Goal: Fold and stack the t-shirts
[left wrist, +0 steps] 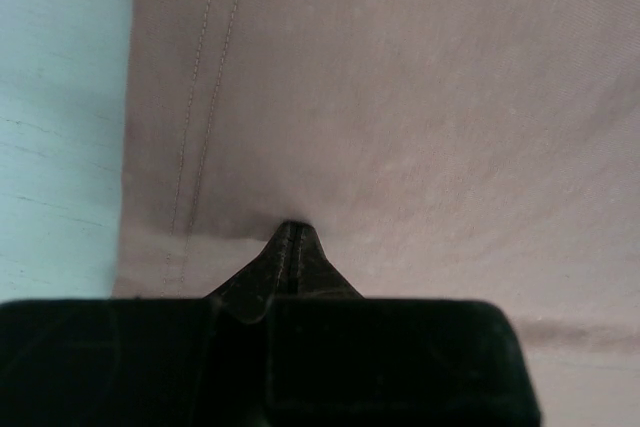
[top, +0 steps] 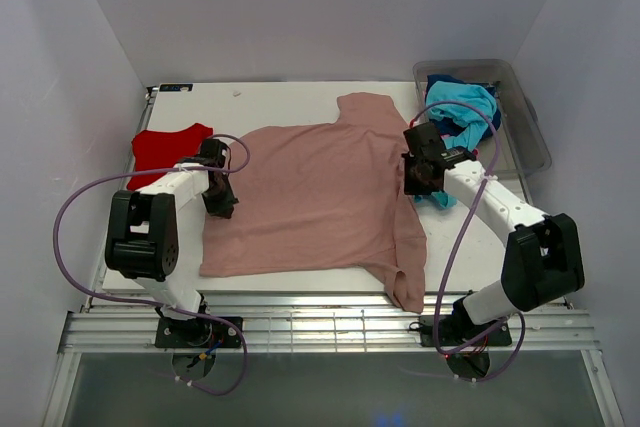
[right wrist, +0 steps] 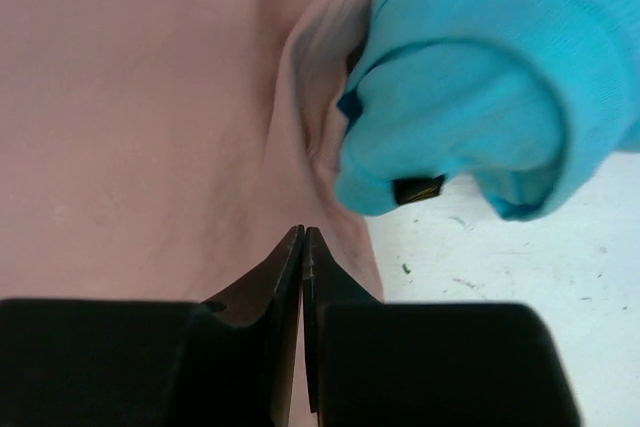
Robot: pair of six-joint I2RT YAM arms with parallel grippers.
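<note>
A large dusty-pink t-shirt lies spread flat across the table, its stitched hem towards the left. My left gripper is at that hem. In the left wrist view its jaws are shut and the pink cloth puckers at the tips. My right gripper is at the shirt's right edge. In the right wrist view its jaws are shut over flat pink cloth with nothing seen between them. A red t-shirt lies at the left. A turquoise t-shirt hangs out of the bin, close to my right gripper.
A clear grey plastic bin stands at the back right with a navy tee inside. One pink sleeve hangs near the table's front edge. White walls close in the left, back and right sides.
</note>
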